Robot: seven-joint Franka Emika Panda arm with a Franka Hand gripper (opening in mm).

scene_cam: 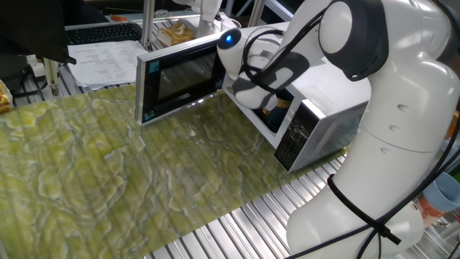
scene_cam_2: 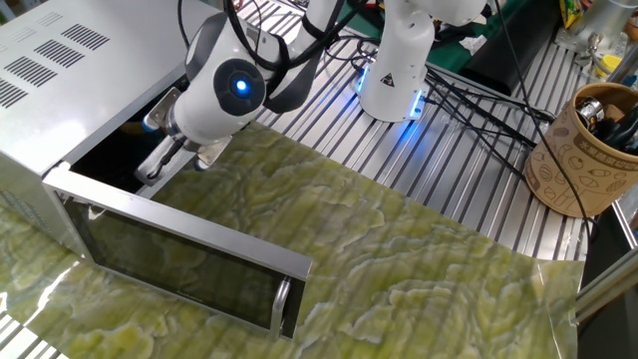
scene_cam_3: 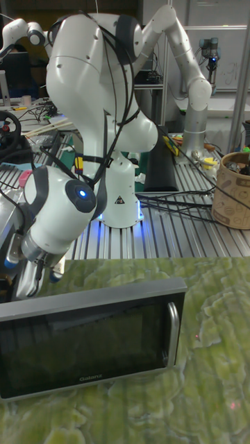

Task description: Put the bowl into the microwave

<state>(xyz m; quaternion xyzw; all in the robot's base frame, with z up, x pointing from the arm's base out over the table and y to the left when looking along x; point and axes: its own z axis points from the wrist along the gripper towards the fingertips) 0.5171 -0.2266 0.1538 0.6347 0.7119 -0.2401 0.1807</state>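
Bowl point(scene_cam: 267, 108) barely visible: small dark shape with tan part, sitting inside open microwave point(scene_cam_2: 60, 70) cavity. Microwave white, vent slots on top, door point(scene_cam_3: 87, 343) swung wide, dark glass in silver frame. Small brand lettering on door's lower edge, reads "Galanz". Gripper point(scene_cam_2: 159, 165) at cavity mouth; fingers close together, grip state unclear.

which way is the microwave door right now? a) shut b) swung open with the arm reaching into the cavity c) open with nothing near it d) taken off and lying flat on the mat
b: the microwave has its door swung open, and the gripper sits at the mouth of the dark cavity.
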